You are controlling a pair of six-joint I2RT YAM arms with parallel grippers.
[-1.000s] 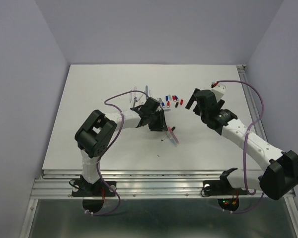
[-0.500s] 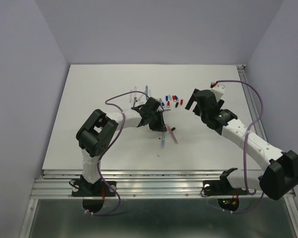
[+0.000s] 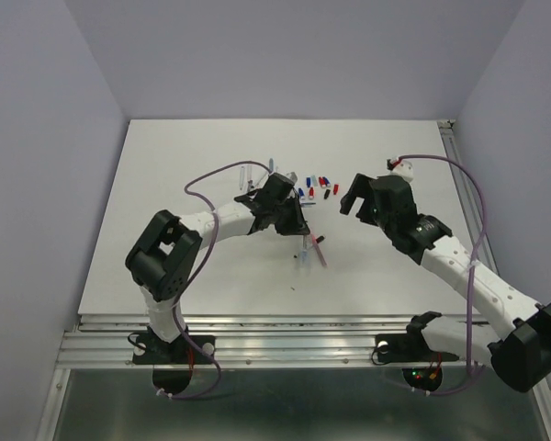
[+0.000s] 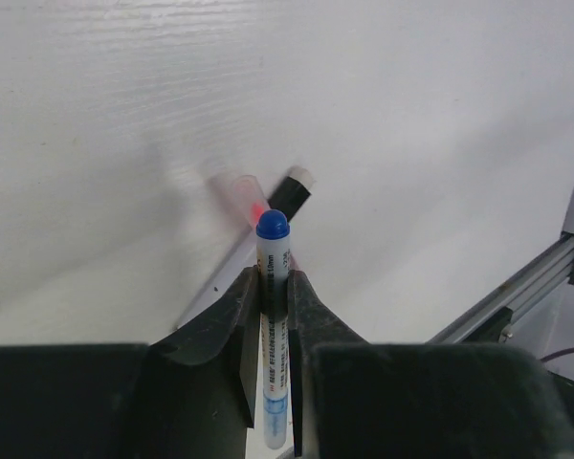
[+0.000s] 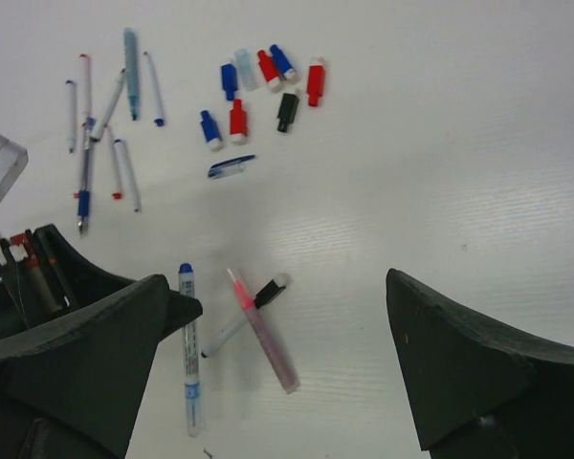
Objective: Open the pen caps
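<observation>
My left gripper (image 4: 273,277) is shut on a white pen (image 4: 272,325) whose blue cap (image 4: 273,225) sticks out past the fingertips. In the top view this gripper (image 3: 297,234) is mid-table with the pen (image 3: 303,252) below it. The pen also shows in the right wrist view (image 5: 187,373). Several loose red, blue and black pen caps (image 5: 267,67) lie in a cluster, also seen from above (image 3: 320,186). My right gripper (image 5: 277,277) is wide open and empty, above the table right of the pens (image 3: 349,195).
A pink uncapped pen (image 5: 263,335) lies crossed with a black-capped pen (image 5: 268,292) just past the held pen's cap; the pink pen also shows in the left wrist view (image 4: 239,186). Several bare pen barrels (image 5: 115,143) lie at the back, just left of the middle. The metal rail (image 3: 257,322) runs along the table's near edge.
The left gripper has shifted slightly up and left with the blue-capped pen and its elbow has swung left. The right gripper has come a little nearer.
</observation>
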